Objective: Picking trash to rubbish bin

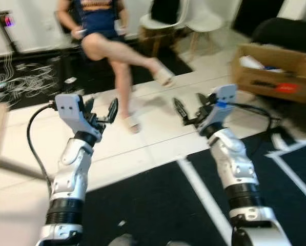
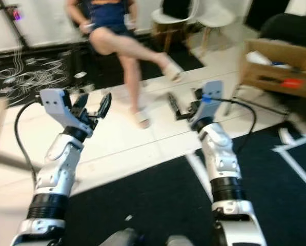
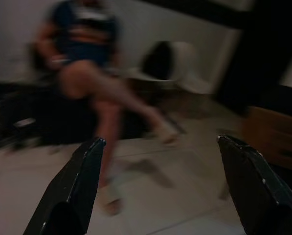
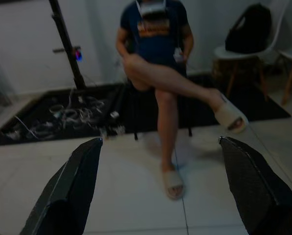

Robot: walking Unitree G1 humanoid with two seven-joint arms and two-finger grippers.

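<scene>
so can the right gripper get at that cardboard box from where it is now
Probably not yet. The right gripper, open and empty, is held up over the pale floor, while the cardboard box sits well off to its right; open floor lies between them.

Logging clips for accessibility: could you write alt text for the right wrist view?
The right pincer, open and holding nothing, points at a seated person with crossed legs and beige sandals. Tangled cables lie on a black mat, and a bag sits on a white chair.
</scene>
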